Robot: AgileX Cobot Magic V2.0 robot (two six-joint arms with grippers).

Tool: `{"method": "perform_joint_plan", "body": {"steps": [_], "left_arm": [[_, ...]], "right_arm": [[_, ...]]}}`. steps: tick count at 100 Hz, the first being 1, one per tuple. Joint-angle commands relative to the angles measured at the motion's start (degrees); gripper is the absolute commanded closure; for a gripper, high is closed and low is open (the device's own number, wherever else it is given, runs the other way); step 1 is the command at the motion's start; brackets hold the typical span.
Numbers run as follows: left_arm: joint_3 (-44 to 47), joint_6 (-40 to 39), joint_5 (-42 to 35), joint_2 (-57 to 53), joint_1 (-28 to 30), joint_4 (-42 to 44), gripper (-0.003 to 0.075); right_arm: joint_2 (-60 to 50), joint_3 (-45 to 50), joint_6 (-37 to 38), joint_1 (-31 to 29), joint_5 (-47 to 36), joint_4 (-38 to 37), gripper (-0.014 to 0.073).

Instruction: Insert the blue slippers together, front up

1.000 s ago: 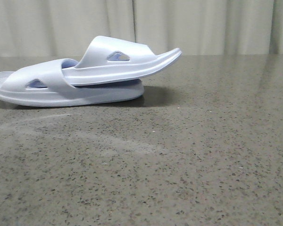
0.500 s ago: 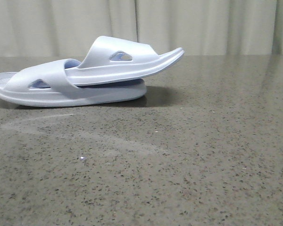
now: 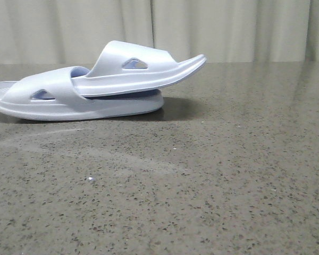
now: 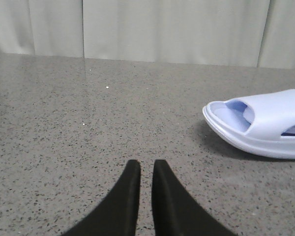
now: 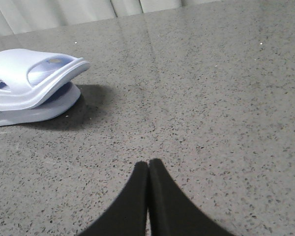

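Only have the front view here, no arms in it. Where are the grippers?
Observer: Both are off the slippers. The left gripper points at bare table, holding nothing.
Operator: Open or shut?
Observer: Left fingers nearly together with a thin gap; the right gripper is fully shut and empty.
Operator: Toe end of the lower slipper runs off my frame.
Observer: Left wrist view shows that end: the lower slipper lies flat on the table, with the upper slipper tucked under its strap.

Staged test bench — speckled stone tabletop point(image 3: 212, 180), pale curtain backdrop point(image 3: 228, 26)
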Motion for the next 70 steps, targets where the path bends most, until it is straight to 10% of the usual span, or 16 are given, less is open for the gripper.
{"method": "perform_joint_plan", "body": {"steps": [1,70], "left_arm": [[0.4,-1.3,-2.5,0.2,0.2,2.3,0.0705],[0.4,-1.3,-2.2,0.2,0.2,-3.4,0.0705]], "right_arm": [[-0.1,-1.5,-0.7,0.3,-0.4,0.7,0.0673],[-0.1,-1.5,-0.7,0.3,-0.4,0.7,0.0673]]}}
